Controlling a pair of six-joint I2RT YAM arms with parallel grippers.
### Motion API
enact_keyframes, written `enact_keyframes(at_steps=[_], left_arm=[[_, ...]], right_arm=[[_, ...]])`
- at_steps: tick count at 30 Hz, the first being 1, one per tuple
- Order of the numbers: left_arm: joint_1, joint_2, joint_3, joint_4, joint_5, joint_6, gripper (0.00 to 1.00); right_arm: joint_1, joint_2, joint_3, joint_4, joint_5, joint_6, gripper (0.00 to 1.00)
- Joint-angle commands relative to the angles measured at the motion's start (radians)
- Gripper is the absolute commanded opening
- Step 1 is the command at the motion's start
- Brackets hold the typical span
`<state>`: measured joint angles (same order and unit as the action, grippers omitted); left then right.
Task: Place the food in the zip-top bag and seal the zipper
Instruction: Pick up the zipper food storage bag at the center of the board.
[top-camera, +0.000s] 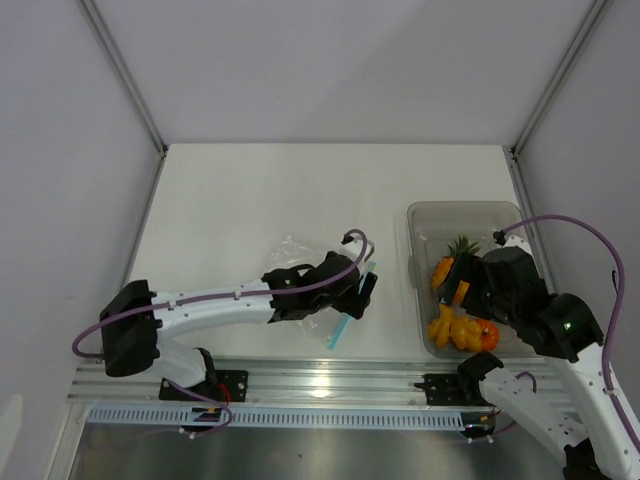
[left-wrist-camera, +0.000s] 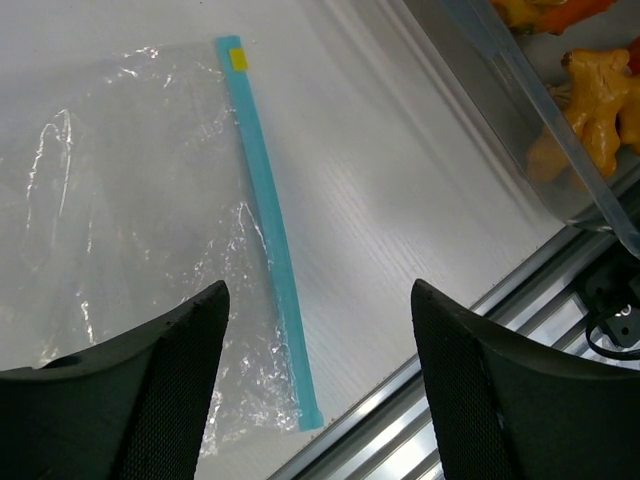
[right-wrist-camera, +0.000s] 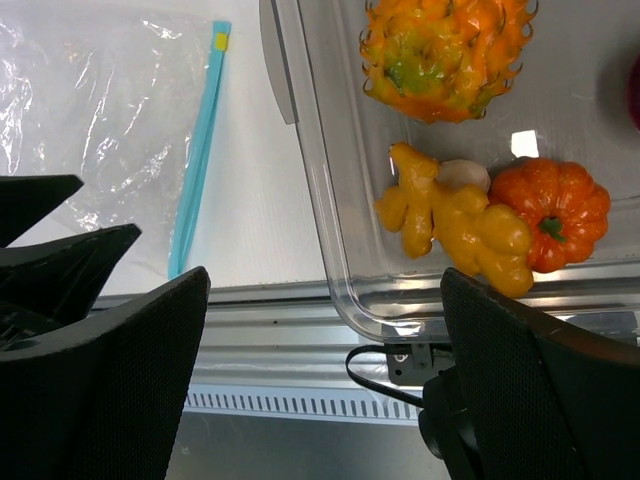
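Food (right-wrist-camera: 455, 220) in bin (right-wrist-camera: 322, 205), bag (left-wrist-camera: 130, 200) flat adj.

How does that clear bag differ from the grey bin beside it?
The bag is thin, crinkly and lies flat, looking empty; the bin is rigid, walled and holds the toy food. The bag has a teal edge strip; the bin has none. Both are see-through.

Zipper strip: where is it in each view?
Top external: zipper strip lower centre, a short slanted piece.
Left wrist: zipper strip a long diagonal, left of centre.
Right wrist: zipper strip upper left, near-vertical.
Shared landmark: the clear bin, to the strip's right in all three.
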<state>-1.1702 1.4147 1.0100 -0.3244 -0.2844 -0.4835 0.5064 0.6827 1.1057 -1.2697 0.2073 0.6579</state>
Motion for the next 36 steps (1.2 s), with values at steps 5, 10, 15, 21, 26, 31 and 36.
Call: enact_keyframes(at_steps=[5,10,15,21,26,31,36], left_arm=[[-0.020,0.110,0.024,0.061,0.027,0.036,0.69],[-0.023,0.220,0.041,0.012,-0.082,0.000,0.59],[-0.049,0.270,0.027,0.022,-0.163,0.003,0.59],[-0.071,0.335,0.056,0.004,-0.186,-0.013,0.61],[-0.075,0.363,0.058,-0.019,-0.240,-0.035,0.56],[-0.075,0.388,0.052,-0.018,-0.260,-0.041,0.48],[-0.077,0.389,0.047,-0.015,-0.288,-0.041,0.29]], right_arm=[[-0.003,-0.003,-0.006,-0.007,-0.023,0.003,0.99],[-0.005,-0.015,-0.023,-0.005,-0.037,0.008,0.99],[-0.003,-0.034,-0.030,-0.013,-0.036,0.009,0.99],[-0.005,-0.038,-0.038,-0.003,-0.057,0.014,0.99],[-0.003,-0.046,-0.033,-0.003,-0.057,0.019,0.99],[-0.003,-0.057,-0.050,0.004,-0.065,0.026,0.99],[-0.003,-0.055,-0.056,0.009,-0.071,0.028,0.99]])
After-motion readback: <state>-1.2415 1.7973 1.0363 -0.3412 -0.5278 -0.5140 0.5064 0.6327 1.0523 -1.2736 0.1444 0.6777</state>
